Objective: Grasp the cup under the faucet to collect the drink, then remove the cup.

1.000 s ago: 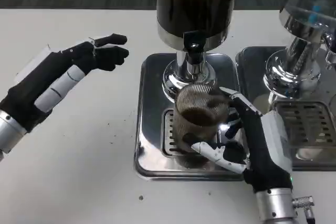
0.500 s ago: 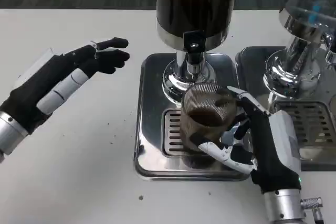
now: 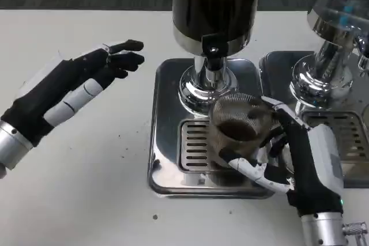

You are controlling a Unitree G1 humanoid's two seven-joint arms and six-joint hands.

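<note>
Right hand (image 3: 288,159): wrapped around the ribbed clear cup (image 3: 237,133), fingers on its near and right sides; holding it.
Cup: dark drink inside; sits over the right part of the slotted drip grate (image 3: 195,146), right of the faucet (image 3: 213,50).
Left hand (image 3: 75,87): above the white table (image 3: 86,188) at left, well apart from the dispenser; fingers extended and loosely together, holding nothing.
Dispenser (image 3: 216,4): dark liquid in tank, on a steel tray (image 3: 167,84).
2nd dispenser (image 3: 340,10): far right.

White table (image 3: 86,188), two steel dispenser trays (image 3: 164,142) (image 3: 274,64) side by side, scattered dark crumbs (image 3: 154,217)
</note>
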